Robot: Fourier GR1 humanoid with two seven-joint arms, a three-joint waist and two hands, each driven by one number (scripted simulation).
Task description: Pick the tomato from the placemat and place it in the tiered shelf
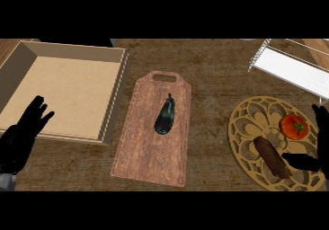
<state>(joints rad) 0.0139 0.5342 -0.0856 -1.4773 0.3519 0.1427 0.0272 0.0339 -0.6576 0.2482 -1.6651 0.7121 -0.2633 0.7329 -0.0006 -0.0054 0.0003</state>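
At the wooden counter's [214,90] right edge, the tomato [294,126] is seen on the placemat [250,120], just beside the spread-open right hand [323,132], near the tiered shelf [293,74].

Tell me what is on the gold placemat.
A tomato and a brown sausage-like item lie on the placemat. The right hand covers its right edge, hiding anything there.

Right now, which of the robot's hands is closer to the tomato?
Right. The right hand is just beside the tomato on the gold placemat; the left hand is far off, by the open box.
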